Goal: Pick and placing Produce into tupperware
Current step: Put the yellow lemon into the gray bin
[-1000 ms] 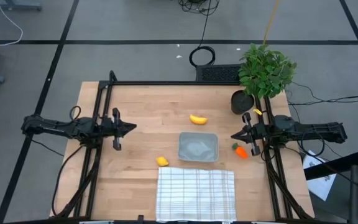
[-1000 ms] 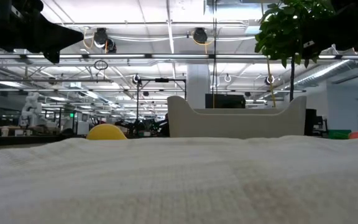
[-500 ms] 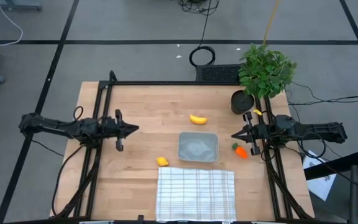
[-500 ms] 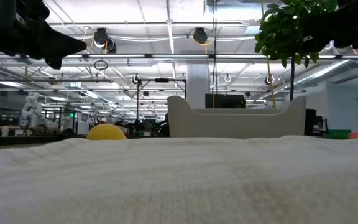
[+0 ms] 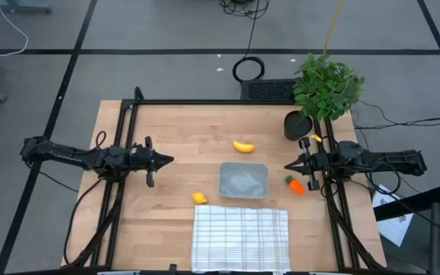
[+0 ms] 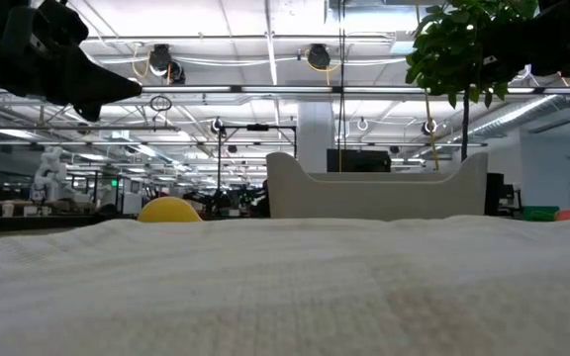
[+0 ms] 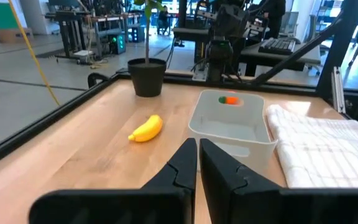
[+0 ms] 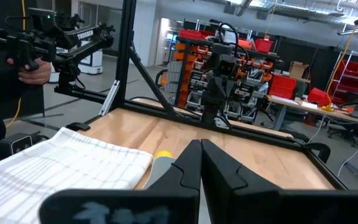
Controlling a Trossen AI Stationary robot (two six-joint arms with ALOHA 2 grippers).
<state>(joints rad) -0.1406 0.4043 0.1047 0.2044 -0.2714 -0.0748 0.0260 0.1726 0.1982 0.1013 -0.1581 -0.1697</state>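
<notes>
While the tupperware sat empty, banana lay beyond it, lemon left, carrot right. Left end effector and right end effector: both pressed together. Risk: unopened fingers might nudge produce away.

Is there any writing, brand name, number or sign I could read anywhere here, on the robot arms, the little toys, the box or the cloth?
None can be read.
The banana, lemon, carrot, tupperware and checked cloth show no print.
Both grippers, left and right, show no legible marking.
Any signs in the room behind are too small to read.
</notes>
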